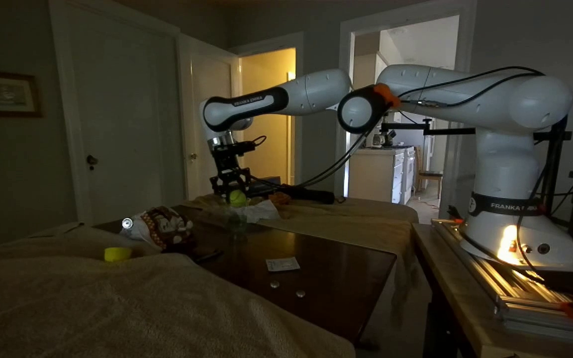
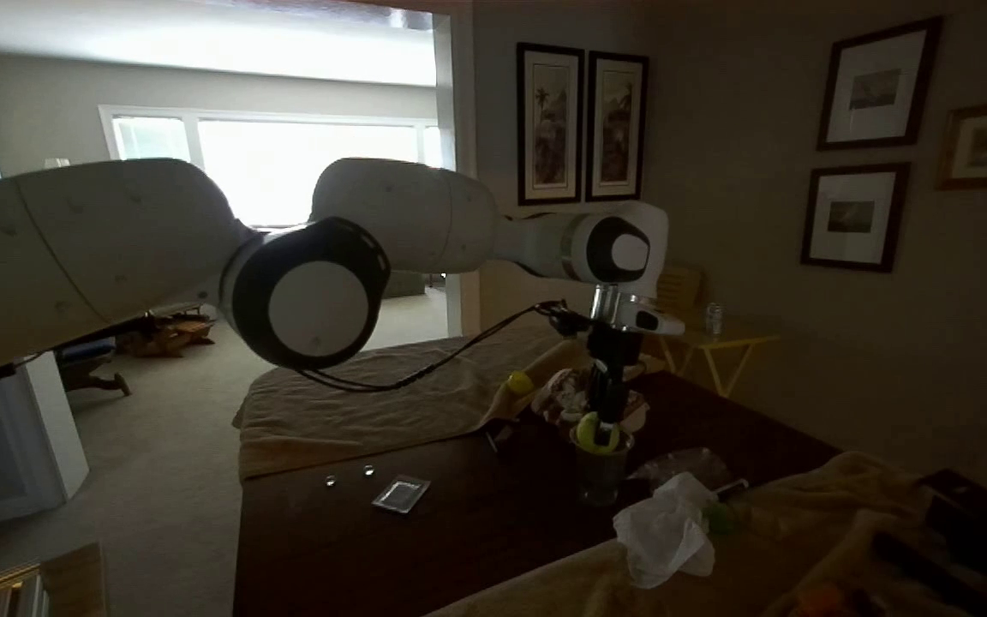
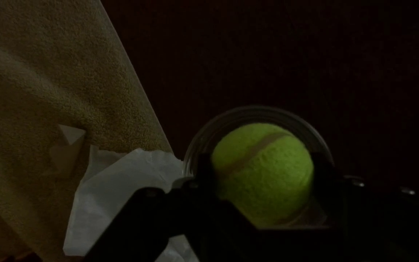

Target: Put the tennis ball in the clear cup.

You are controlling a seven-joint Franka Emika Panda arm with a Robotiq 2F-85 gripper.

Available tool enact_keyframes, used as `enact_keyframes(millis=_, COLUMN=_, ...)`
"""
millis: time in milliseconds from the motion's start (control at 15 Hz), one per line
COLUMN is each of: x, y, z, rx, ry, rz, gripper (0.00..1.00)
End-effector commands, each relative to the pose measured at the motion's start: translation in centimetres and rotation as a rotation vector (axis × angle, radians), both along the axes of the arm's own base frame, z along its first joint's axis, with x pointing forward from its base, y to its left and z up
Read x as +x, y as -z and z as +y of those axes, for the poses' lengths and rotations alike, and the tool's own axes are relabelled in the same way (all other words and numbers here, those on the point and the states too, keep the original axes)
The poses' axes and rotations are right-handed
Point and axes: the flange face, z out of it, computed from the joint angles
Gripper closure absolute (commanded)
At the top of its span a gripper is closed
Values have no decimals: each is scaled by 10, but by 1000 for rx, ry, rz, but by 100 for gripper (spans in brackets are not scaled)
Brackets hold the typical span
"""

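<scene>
I read FRANKA EMIKA on the arm [image 1: 316, 92]. My gripper [image 3: 263, 169] holds the tennis ball [image 3: 267, 178] between part-spread jaws, right at the mouth of the clear cup [image 2: 601, 480]. Shadow nearly swallows the fingers [image 3: 206, 171], and I can't tell whether the ball touches the rim [image 3: 256, 109].

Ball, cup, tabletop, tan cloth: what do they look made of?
Tennis ball: looks like felt, matte; fuzzy nap and curved seam in the wrist view.
Clear cup: glass or clear plastic, can't tell which; see-through, smooth, faint edge glints.
Tabletop: probably varnished wood; dark brown, semi-gloss, soft reflections.
Tan cloth: likely terry or fleece, matte; short pile, soft folds.
</scene>
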Motion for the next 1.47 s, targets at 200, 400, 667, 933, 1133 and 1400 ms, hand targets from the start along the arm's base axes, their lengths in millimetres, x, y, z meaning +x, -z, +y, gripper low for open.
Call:
enact_keyframes(millis=200, x=3, y=-6, z=-1, rx=40, ry=29, rz=-30, gripper=6)
enact_keyframes(millis=400, x=4, y=-23, z=0, rx=17, ry=27, rz=-41, gripper=0)
enact_keyframes(millis=667, x=8, y=-55, z=9, rx=-9, ry=1, rz=-81, gripper=0)
enact_keyframes(millis=933, x=15, y=-92, z=30, rx=36, ry=-149, rz=-152, gripper=0)
enact_keyframes(millis=1133, x=20, y=-112, z=47, rx=60, ry=-292, rz=-201, gripper=0)
enact_keyframes(millis=1400, x=23, y=-124, z=64, rx=83, ry=-495, rz=-229, gripper=0)
